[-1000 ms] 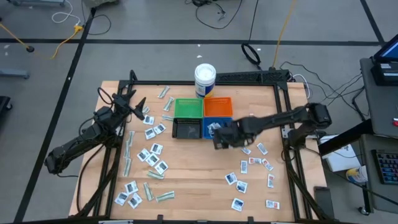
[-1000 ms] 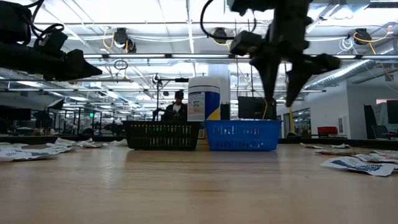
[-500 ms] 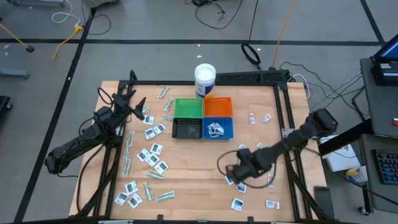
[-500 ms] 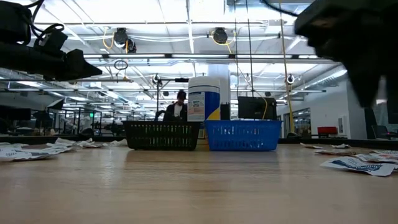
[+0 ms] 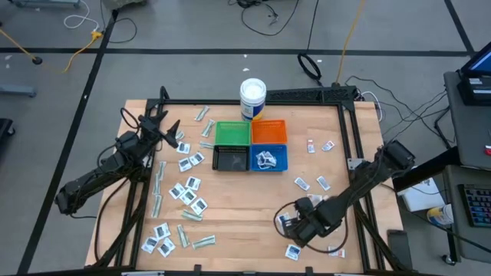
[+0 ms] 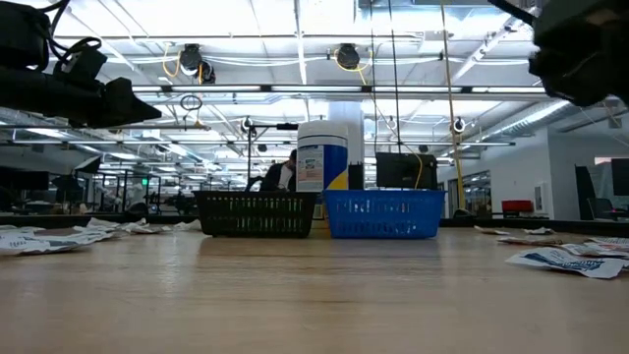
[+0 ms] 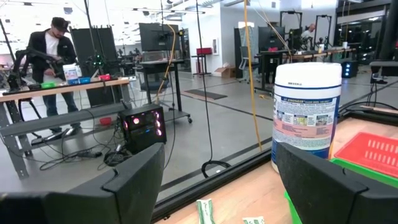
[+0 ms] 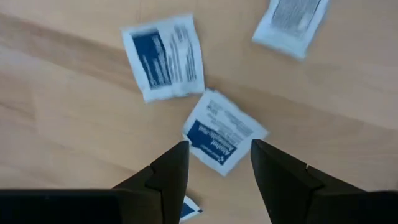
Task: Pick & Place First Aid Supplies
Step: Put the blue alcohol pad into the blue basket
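The first aid supplies lie flat on the wooden table: one scatter of white sachets and pale-green strips (image 5: 184, 193) at the left, another of white sachets (image 5: 316, 184) at the right. My right gripper (image 5: 292, 225) hangs open, pointing down, over the near right scatter. In its wrist view a blue-printed sachet (image 8: 222, 134) lies flat below and between the fingers (image 8: 171, 171), untouched. Two more sachets (image 8: 163, 57) lie beside it. My left gripper (image 5: 173, 135) waits open and level at the far left, empty (image 7: 221, 180).
Four square bins stand at the far middle: green (image 5: 232, 133), orange (image 5: 268, 131), black (image 5: 230, 159), and blue (image 5: 280, 161) with packets inside. A white tub (image 5: 253, 98) stands behind them. Bare wood lies in the near middle (image 5: 238, 222). A person shows in the room beyond (image 7: 53, 62).
My right gripper has swung from beside the blue bin toward the table's near right, sinking a little and rolling its wrist, and now hangs over the loose sachets. Its fingers have stayed open and empty.
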Motion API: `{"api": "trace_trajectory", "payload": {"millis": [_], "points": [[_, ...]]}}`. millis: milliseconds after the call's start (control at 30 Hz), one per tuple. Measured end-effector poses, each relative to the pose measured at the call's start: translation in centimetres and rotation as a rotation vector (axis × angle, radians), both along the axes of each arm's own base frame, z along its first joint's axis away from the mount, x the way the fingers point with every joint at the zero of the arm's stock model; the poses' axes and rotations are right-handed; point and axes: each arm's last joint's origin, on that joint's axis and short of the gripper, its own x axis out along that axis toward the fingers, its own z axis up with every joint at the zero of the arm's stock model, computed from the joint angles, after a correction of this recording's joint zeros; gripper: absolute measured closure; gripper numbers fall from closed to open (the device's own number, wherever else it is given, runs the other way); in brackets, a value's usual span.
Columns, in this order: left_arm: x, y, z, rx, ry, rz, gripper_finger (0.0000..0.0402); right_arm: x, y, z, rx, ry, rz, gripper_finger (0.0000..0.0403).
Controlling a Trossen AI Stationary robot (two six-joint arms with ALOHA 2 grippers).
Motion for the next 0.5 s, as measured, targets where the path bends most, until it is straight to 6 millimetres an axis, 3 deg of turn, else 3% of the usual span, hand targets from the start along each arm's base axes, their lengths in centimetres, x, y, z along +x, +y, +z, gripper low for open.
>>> {"api": "trace_trajectory", "payload": {"millis": [300,500], "points": [[0.0,0.0,0.0,0.000,0.000,0.000,0.0094,0.8,0.9,-2.8,-0.021,0.022,0.052,0.0236],[0.0,0.0,0.0,0.000,0.000,0.000,0.0094,1.1,1.0,-3.2,-0.022,0.028,0.053,0.0238]]}}
